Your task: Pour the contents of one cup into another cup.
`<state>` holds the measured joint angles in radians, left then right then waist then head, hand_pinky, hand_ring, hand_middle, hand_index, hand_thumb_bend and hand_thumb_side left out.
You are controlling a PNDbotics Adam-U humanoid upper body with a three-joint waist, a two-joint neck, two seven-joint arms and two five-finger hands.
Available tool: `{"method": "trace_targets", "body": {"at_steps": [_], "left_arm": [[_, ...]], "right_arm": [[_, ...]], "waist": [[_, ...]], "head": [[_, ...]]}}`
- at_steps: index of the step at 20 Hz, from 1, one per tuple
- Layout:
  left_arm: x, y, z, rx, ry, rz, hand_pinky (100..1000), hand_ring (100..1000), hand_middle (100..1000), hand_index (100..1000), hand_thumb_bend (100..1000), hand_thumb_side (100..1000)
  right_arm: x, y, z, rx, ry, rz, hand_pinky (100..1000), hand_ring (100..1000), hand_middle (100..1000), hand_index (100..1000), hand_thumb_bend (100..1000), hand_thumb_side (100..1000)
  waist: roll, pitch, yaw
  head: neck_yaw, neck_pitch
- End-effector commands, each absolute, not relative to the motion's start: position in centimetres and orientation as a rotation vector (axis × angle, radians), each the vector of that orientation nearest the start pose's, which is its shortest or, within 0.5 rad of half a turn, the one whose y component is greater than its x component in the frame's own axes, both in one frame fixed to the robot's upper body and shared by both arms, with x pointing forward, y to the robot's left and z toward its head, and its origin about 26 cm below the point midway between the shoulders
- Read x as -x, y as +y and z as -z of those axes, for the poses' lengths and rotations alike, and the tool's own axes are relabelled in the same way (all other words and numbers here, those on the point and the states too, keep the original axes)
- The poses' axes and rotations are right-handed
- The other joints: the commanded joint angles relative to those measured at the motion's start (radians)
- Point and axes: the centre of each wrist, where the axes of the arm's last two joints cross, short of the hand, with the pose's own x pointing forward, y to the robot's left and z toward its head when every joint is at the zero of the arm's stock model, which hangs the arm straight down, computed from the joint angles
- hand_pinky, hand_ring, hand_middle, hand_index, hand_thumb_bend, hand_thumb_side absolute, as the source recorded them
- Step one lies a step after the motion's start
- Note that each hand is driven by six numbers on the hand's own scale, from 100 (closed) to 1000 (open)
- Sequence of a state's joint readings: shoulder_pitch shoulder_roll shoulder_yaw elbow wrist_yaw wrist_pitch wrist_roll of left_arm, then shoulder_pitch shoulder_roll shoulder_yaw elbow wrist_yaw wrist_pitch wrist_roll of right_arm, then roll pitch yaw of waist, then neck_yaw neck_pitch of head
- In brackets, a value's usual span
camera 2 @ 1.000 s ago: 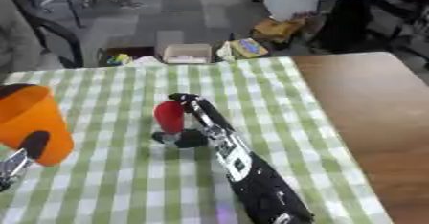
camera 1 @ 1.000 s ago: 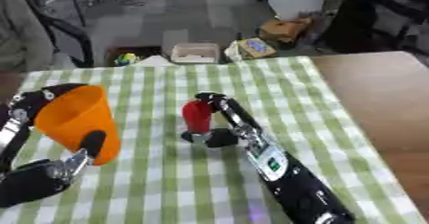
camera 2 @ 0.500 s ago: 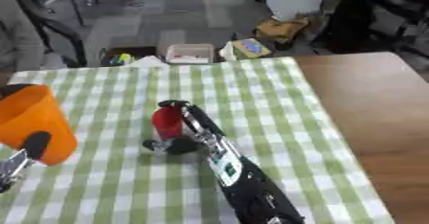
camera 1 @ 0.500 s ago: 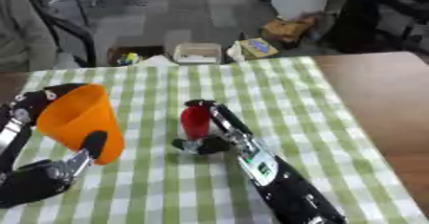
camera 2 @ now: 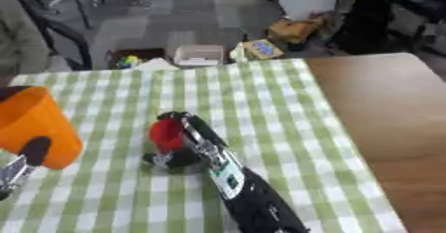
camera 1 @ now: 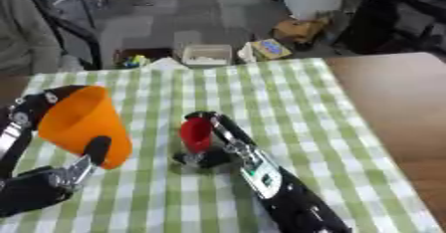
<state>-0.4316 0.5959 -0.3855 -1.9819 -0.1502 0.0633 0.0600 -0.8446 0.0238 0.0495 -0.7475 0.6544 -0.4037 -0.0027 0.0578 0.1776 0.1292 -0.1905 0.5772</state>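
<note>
Judged as early in the task: both cups gripped, neither one tipped toward the other, no pouring under way, so the tilt and the transfer itself remained.

Near the left edge of the tabletop, held the orange cup (camera 1: 80, 124) in the left hand (camera 1: 39, 189), thumb up the front wall and fingers behind the rim at the far side. Looked like smooth, matte plastic, a wide tapering cone shape, mouth broader than base, leaning slightly with its opening turned up and toward the left. Could not see inside, so contents unknown.

Toward the middle of the tabletop, closed around the red cup (camera 1: 196, 134) was the right hand (camera 1: 212, 150), dark fingers wrapped at its right side and below it, arm running down to the lower edge. Much smaller and narrower than the orange one, glossy red, roughly upright, base close to or on the cloth; could not tell which. Stood well apart from the orange cup, with open cloth between.

Underneath both, a green and white checked tablecloth (camera 1: 296, 102), soft-looking and flat, covering the left and middle. Farther right, bare brown wooden tabletop (camera 1: 392, 92), smooth, reaching the right edge.
</note>
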Motion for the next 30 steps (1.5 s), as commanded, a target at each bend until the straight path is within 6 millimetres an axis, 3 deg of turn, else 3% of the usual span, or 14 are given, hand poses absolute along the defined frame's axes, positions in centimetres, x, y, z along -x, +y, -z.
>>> {"method": "trace_targets", "body": {"at_steps": [1,5,8,12,14,30], "left_arm": [[-29.6,20.6,-21.1,-0.275,-2.207,0.969,469,368,404,844,100,417],[-29.6,20.6,-21.1,-0.273,-2.209,0.971,469,368,403,845,100,418],[-29.6,20.6,-21.1,-0.27,-2.207,0.973,470,368,402,845,100,417],[-29.6,20.6,-21.1,-0.268,-2.209,0.974,467,366,401,845,100,422],[-29.6,20.6,-21.2,-0.266,-2.211,0.975,467,366,402,845,100,422],[-29.3,20.0,-20.3,-0.189,-2.14,1.131,467,365,401,836,100,376]], "right_arm": [[-45.4,-11.4,-5.5,0.202,-1.918,-1.009,652,527,586,839,585,285],[-45.5,-11.4,-5.5,0.202,-1.918,-1.01,533,422,535,801,534,204],[-45.6,-11.4,-5.7,0.202,-1.926,-1.0,438,315,443,718,337,100],[-45.7,-11.4,-6.2,0.202,-1.949,-0.97,370,249,361,631,148,100],[-45.9,-11.4,-6.8,0.204,-1.969,-0.956,353,236,345,614,100,100],[-48.0,-12.1,-16.2,0.313,-2.195,-0.971,347,236,345,621,100,100]], "waist": [[0.001,-0.012,0.002],[-0.001,-0.011,0.002],[-0.002,-0.011,0.002],[-0.005,-0.012,0.002],[-0.006,-0.013,0.001],[-0.032,-0.03,-0.023]], "head": [[-0.003,-0.013],[-0.003,-0.016],[-0.003,-0.018],[-0.003,-0.02],[-0.002,-0.022],[0.01,-0.025]]}}
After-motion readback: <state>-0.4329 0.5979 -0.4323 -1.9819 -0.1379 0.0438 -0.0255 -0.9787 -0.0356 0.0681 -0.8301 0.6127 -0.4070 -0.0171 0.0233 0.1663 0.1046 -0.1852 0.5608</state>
